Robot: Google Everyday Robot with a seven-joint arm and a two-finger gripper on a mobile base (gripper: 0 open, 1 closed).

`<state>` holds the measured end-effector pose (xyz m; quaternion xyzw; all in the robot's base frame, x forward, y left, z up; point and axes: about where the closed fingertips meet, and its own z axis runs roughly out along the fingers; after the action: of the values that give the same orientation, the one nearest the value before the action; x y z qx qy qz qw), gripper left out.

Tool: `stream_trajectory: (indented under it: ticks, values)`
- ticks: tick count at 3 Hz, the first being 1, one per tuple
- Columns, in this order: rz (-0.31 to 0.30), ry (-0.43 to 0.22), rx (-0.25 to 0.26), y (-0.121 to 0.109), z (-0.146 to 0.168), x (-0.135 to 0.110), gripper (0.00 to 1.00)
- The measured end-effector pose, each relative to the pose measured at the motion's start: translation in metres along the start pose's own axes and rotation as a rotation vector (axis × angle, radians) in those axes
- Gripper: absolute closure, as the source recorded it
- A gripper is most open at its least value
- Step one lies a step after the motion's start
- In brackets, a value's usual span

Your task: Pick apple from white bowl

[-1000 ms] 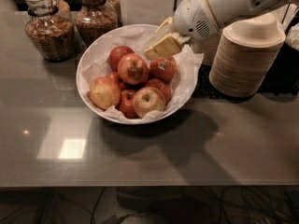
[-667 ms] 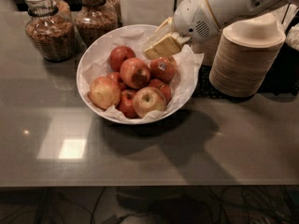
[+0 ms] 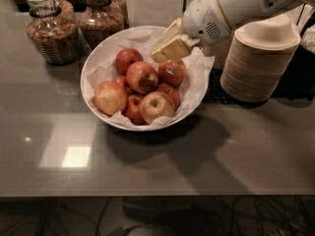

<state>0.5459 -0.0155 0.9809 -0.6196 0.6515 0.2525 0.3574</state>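
Camera view: you look down on a grey tabletop (image 3: 147,171).
White bowl (image 3: 93,65): wide, glossy and paper-lined. It sits mid-tabletop and holds a heap of apples.
Apple (image 3: 141,76): evenly red-orange with a dark stem dimple. It sits on top of the heap near the bowl's middle.
Neighbours: a red apple with a sticker (image 3: 171,73) touches it on the right. A paler yellow-green apple (image 3: 156,106) lies just in front.
Tool (image 3: 162,50): cream-coloured, reaching in over the bowl's far right rim, just above the sticker apple. You cannot tell whether it is wide or narrow.
Handling: judge the apple firm, fairly heavy, smooth-skinned and inclined to roll. It would probably bruise under a hard squeeze.
Where to hold: across its widest part, from above. The left and far sides look freest.
Risk: nudging the apples touching it could shift the heap.
Nearby: two glass jars (image 3: 53,31) behind the bowl, and stacked tan disposable bowls (image 3: 258,58) to the right.
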Motion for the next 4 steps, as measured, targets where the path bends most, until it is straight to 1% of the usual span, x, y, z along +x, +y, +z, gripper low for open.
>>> stream_trajectory:
  ticks: [1,2,3,4]
  values:
    - [0.014,0.021,-0.012,0.000,0.008,0.008,0.35]
    - [0.037,0.063,-0.044,-0.001,0.028,0.020,0.11]
    - [0.037,0.063,-0.044,-0.001,0.028,0.019,0.00]
    - [0.038,0.065,-0.045,-0.001,0.029,0.019,0.00]
